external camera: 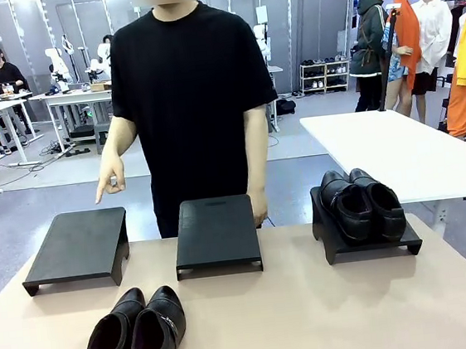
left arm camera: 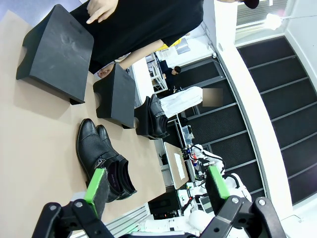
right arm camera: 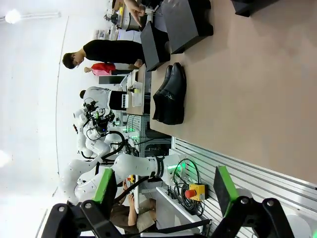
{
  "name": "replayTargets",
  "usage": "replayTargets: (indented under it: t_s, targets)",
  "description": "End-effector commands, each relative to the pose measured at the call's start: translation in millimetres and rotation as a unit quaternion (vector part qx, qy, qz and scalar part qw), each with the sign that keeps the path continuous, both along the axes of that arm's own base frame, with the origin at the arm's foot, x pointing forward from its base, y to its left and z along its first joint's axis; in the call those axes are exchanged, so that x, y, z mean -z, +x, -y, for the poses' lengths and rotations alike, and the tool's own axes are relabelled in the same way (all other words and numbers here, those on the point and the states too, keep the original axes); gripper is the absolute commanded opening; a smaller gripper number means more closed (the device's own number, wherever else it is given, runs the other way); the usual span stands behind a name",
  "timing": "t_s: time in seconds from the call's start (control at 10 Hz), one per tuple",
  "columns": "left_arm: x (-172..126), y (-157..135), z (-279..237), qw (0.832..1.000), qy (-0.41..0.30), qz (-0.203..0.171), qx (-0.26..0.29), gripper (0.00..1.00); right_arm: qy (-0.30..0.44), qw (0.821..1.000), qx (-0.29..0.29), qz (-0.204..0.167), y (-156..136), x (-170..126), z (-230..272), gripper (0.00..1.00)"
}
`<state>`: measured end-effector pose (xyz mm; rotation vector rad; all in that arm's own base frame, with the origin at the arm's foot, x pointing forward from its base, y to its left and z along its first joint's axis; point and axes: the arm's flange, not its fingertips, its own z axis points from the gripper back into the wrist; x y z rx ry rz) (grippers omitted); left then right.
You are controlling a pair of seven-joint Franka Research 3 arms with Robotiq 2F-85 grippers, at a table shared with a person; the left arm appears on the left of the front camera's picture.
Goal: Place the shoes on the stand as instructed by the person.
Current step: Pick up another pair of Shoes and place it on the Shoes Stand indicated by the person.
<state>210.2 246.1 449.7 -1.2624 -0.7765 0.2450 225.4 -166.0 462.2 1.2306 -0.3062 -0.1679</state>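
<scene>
On the table (external camera: 331,314), one pair of shoes (external camera: 135,339) sits in front, another pair (external camera: 363,202) on the right stand (external camera: 334,251). The left tool (left arm camera: 154,173) and right tool (right arm camera: 163,173) gape wide, empty.

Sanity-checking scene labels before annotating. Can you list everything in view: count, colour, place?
glossy black leather dress shoes: 4, black; near pair on the table at the robot's edge, left of centre; far pair on the right stand.
flat black low stands: 3, black, in a row across the table; left stand, middle stand, right stand.
tan table: 1, tan, bears all of the above.
white table: 1, white, behind at the right.
person in a black T-shirt: 1, far side, behind the middle stand; pointing hand aims down above the left stand.
robot's left hand: 1, black, green pads, open, empty.
robot's right hand: 1, same colours, open, empty.
</scene>
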Motion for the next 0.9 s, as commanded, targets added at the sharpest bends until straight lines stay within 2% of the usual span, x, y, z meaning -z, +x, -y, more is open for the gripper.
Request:
replayTargets:
  t_s: [0.0, 0.5, 0.6, 0.8]
  targets:
    - [-0.9, 0.9, -2.2, 1.0, -0.002, 0.016, 0.002, 1.0, -0.002, 1.0, -0.005, 0.011, -1.9, -0.7, 1.3, 1.0]
    - [-0.9, 0.9, -2.2, 1.0, -0.002, 0.016, 0.002, 1.0, -0.002, 1.0, -0.005, 0.011, -1.9, -0.7, 1.3, 1.0]
    - [0.0, 0.0, 0.0, 1.0, 0.0, 0.0, 0.0, 1.0, -0.002, 1.0, -0.005, 0.011, -1.9, -0.7, 1.3, 1.0]
    - [-15.1, 7.8, 15.2, 1.0, 0.019, -0.01, 0.016, 1.0, -0.002, 1.0, -0.005, 0.011, -1.9, -0.7, 1.3, 1.0]
